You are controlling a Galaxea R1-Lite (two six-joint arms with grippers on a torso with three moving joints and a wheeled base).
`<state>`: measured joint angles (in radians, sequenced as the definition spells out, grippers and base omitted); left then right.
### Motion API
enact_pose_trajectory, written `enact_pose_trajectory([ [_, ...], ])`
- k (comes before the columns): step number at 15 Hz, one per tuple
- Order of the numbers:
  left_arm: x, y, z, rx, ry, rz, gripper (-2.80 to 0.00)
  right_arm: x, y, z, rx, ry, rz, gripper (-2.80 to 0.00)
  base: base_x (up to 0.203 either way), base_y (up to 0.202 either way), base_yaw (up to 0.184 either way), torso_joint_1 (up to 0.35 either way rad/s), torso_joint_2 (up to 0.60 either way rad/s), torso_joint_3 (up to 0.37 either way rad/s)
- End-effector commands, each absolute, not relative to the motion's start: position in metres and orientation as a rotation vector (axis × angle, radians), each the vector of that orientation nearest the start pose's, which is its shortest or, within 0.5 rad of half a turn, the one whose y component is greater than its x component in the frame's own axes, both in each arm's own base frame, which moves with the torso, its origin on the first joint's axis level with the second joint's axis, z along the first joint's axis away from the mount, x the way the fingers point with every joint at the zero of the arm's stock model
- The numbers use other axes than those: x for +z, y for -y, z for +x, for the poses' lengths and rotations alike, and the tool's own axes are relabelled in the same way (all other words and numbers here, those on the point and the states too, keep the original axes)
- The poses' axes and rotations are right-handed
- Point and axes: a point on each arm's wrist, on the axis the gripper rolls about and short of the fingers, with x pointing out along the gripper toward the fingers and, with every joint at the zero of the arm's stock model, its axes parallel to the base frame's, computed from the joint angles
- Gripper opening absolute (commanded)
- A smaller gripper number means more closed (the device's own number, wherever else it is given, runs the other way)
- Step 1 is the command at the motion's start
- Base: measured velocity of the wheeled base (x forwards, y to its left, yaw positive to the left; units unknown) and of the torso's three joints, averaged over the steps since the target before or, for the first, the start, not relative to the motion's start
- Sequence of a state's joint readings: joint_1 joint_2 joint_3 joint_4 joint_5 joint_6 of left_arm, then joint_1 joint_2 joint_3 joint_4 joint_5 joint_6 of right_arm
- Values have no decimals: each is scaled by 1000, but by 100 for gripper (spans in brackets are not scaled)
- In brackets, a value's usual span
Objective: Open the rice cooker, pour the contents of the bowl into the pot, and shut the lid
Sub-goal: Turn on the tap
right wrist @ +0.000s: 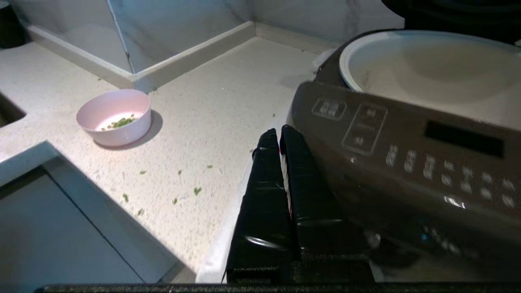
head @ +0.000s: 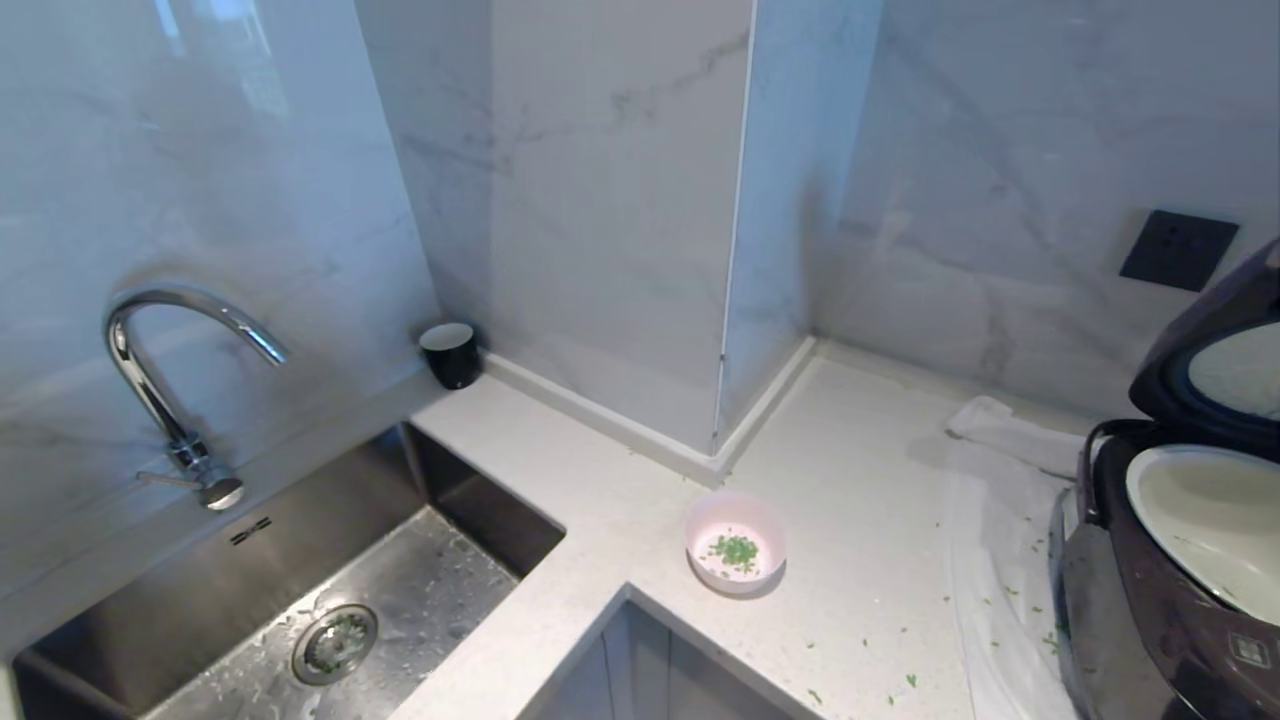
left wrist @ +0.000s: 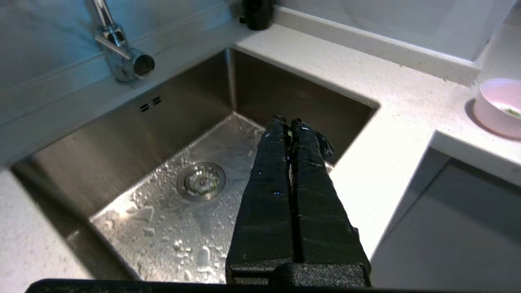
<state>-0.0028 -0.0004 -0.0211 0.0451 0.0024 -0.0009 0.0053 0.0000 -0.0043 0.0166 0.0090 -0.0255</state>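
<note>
**Cooker open, bowl on counter, both arms moving**

Head view: I see the rice cooker [head: 1170, 590] at the far right edge of the frame, its lid [head: 1215, 350] raised w/ the white underside showing. The pot [head: 1205, 525] sits inside the body; I can't make out any green in it. The bowl [head: 735, 543] stands upright on the countertop [head: 860, 520] near the inner corner of the front edge, well left of the cooker, w/ a small heap of the contents [head: 737, 550] inside. Green bits are scattered over the counter and over a white cloth [head: 1000, 560] that runs under the cooker. Sink [head: 300, 600] at near left, faucet [head: 170, 390] behind it, black cup [head: 450, 354] against the far wall. Neither arm in this view.

Left wrist view: left gripper [left wrist: 287, 122] hangs over the sink, fingers pressed together, holding nothing. Bowl far off to the right.

Right wrist view: right gripper [right wrist: 276, 134] is at the counter's near edge, just beside the cooker's control panel [right wrist: 407, 142], fingers closed and empty.
</note>
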Motion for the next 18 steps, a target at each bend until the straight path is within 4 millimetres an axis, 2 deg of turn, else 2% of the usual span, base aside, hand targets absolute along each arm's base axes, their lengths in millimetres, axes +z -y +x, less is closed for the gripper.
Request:
enact_pose_trajectory([
  [1, 77, 0, -24, 2, -25, -1, -280, 75, 0, -23, 15, -11, -26, -280, 205, 0, 2, -2, 2, 7],
  [3, 77, 0, -24, 0, -25, -1, -280, 75, 0, -23, 15, -11, -26, -280, 146, 0, 2, -1, -1, 6],
  [13, 81, 0, -26, 13, -28, -1, -280, 75, 0, -23, 15, -11, -26, -280, 0, 0, 0, 0, 0, 0],
  [15, 109, 0, -29, 26, -40, -9, -280, 75, 0, -23, 15, -11, -26, -280, 0, 0, 0, 0, 0, 0],
  [18, 152, -1, -5, 58, -197, -59, -280, 75, 0, -23, 14, -11, -26, -280, 0, 0, 0, 0, 0, 0],
])
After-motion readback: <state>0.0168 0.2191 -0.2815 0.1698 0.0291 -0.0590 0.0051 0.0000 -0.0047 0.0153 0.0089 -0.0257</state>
